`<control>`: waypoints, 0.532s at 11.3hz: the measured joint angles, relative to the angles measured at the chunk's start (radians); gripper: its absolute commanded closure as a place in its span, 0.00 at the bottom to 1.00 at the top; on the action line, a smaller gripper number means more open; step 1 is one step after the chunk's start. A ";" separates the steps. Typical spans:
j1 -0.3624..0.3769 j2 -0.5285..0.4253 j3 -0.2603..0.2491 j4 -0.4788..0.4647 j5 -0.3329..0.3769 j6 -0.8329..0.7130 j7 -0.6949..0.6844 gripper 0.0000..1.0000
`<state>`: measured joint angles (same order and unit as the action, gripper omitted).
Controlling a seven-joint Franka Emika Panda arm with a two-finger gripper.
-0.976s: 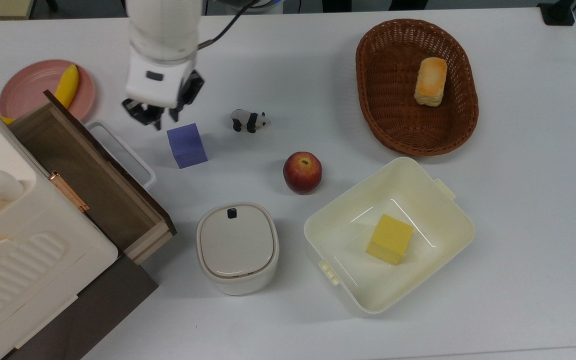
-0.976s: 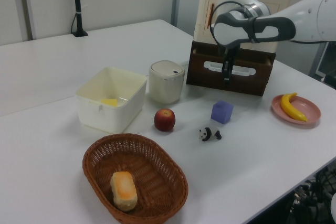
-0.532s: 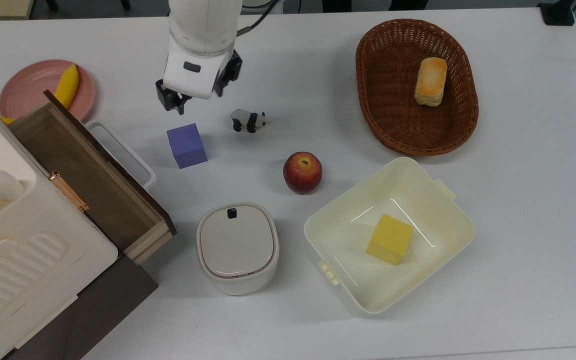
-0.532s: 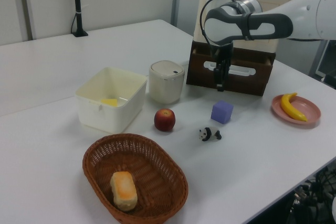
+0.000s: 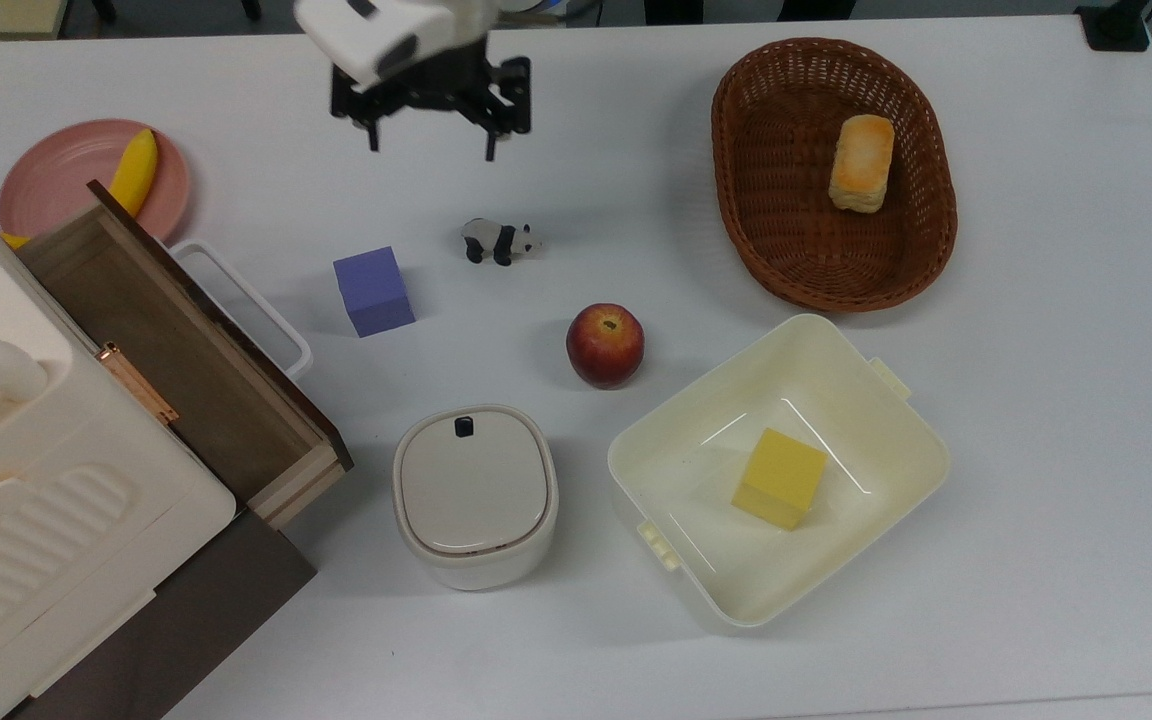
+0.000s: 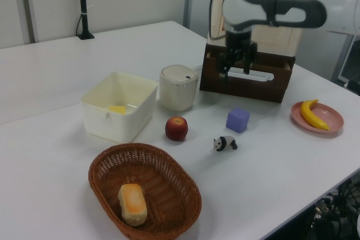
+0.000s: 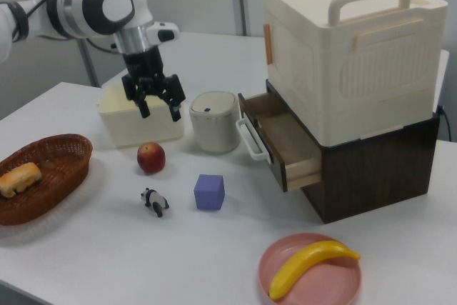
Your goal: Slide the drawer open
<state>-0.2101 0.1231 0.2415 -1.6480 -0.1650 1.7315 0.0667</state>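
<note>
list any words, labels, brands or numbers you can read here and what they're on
None: no readable text on anything.
The lidded tub has a small dark mark on its lid, which shows no letters.
The cream box, drawer, basket and gripper show no print.

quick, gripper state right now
Gripper: open, holding nothing, raised above the white table, clear of the dark brown wooden drawer.

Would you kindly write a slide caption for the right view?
Open end effector raised above the table, apart from the pulled-out dark brown wooden drawer with its white loop handle.
</note>
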 measured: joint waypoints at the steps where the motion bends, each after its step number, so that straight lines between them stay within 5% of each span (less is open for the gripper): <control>1: 0.018 -0.026 -0.064 0.014 0.058 0.000 0.003 0.00; 3: 0.036 -0.066 -0.152 0.029 0.143 0.000 0.002 0.00; 6: 0.102 -0.079 -0.186 0.029 0.160 0.000 0.076 0.00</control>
<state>-0.1085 0.0444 0.0551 -1.6193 -0.0052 1.7311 0.1427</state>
